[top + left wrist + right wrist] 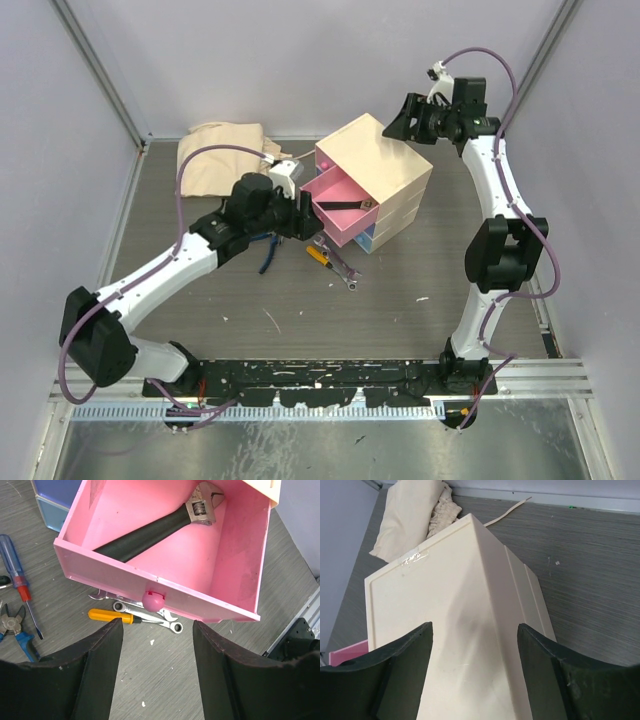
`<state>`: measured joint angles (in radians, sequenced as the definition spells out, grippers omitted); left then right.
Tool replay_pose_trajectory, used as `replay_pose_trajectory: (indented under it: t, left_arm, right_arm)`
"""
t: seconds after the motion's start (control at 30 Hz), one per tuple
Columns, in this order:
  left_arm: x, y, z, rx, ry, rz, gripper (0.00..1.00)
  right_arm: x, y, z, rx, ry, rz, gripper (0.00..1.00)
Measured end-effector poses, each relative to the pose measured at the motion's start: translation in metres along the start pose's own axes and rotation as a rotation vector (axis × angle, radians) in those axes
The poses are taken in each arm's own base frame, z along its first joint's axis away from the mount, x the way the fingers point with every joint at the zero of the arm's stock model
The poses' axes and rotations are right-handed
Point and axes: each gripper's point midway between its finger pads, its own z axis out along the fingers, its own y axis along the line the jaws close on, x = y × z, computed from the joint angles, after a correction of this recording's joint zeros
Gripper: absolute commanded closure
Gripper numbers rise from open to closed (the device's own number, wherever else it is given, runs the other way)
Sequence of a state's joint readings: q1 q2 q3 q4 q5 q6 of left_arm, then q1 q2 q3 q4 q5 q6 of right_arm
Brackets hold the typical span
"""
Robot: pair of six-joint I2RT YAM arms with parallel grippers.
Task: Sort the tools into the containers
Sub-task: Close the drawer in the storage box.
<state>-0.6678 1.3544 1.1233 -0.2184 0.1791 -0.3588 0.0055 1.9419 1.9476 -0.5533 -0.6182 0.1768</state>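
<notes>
Drawer: pink, open, wrench inside
Left claw: wide apart, empty, before knob
Right claw: wide apart, empty, above chest

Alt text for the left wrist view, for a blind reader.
A black-handled adjustable wrench lies diagonally in the open pink drawer, with the left gripper open in front of its knob. Silver spanners and an orange-handled screwdriver lie below the drawer front.

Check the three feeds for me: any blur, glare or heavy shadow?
Top external: evenly lit, sharp, soft shadows on the table. Left wrist: pink drawer and adjustable wrench crisp, no glare. Right wrist: cream chest sharp, a faint shadow on its top, tape glinting.
</notes>
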Motion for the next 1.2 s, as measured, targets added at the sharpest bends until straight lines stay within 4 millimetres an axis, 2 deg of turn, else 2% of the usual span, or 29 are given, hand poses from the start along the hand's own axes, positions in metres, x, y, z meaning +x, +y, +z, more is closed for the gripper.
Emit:
replay_pose_trajectory:
  t: [0.23, 0.53, 0.7, 1.2]
  left_arm:
    - [0.001, 0.004, 0.01, 0.001, -0.002, 0.043, 0.48]
    - [0.015, 0.013, 0.031, 0.008, 0.039, 0.1, 0.48]
    - [0.018, 0.012, 0.035, 0.028, 0.051, 0.132, 0.48]
    - [-0.02, 0.001, 0.064, 0.077, 0.019, 0.181, 0.45]
  right_arm:
    - [0.006, 0.006, 0.0, -0.04, 0.021, 0.004, 0.3]
    - [0.011, 0.011, 0.0, -0.077, 0.037, 0.011, 0.31]
    - [0.013, 0.011, 0.0, -0.088, 0.042, 0.009, 0.32]
    - [0.031, 0.003, 0.006, -0.097, 0.073, 0.002, 0.33]
